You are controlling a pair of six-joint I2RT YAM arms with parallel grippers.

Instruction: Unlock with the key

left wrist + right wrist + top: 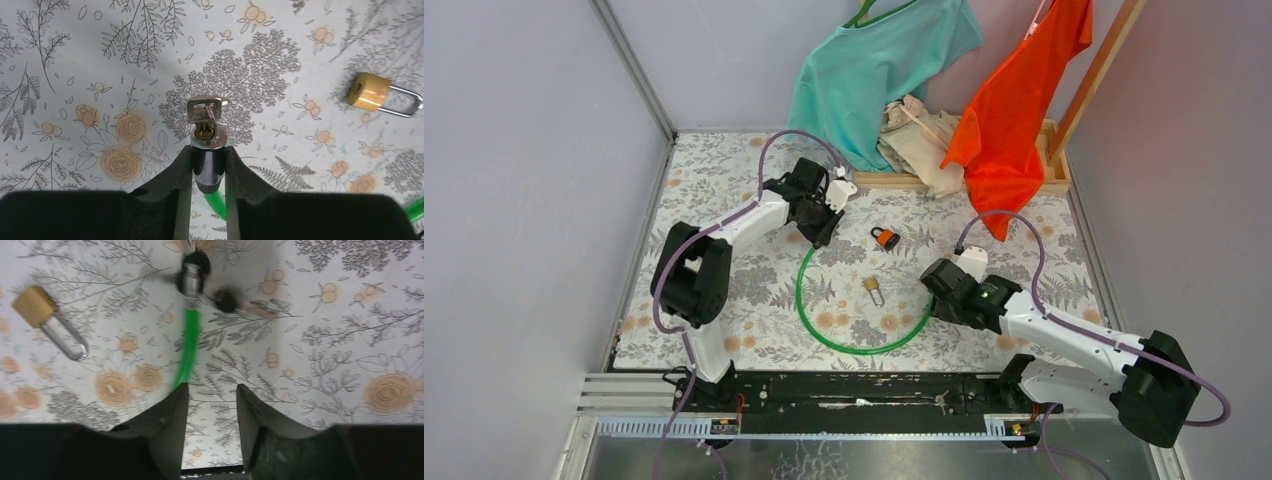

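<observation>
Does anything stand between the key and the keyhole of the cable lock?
Nothing visible: the key appears already seated in the keyhole of the cable lock, which the left gripper clamps; the right gripper is open.

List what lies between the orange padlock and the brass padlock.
Nothing. In the top view, only bare floral cloth separates the orange padlock from the brass padlock.

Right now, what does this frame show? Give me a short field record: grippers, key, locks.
left gripper: shut on cable lock cylinder
right gripper: open, empty, over green cable
key: at the cylinder's keyhole, paired with another; whether seated, cannot tell
brass padlock: lying flat, untouched
orange padlock: lying between the arms, untouched
</observation>
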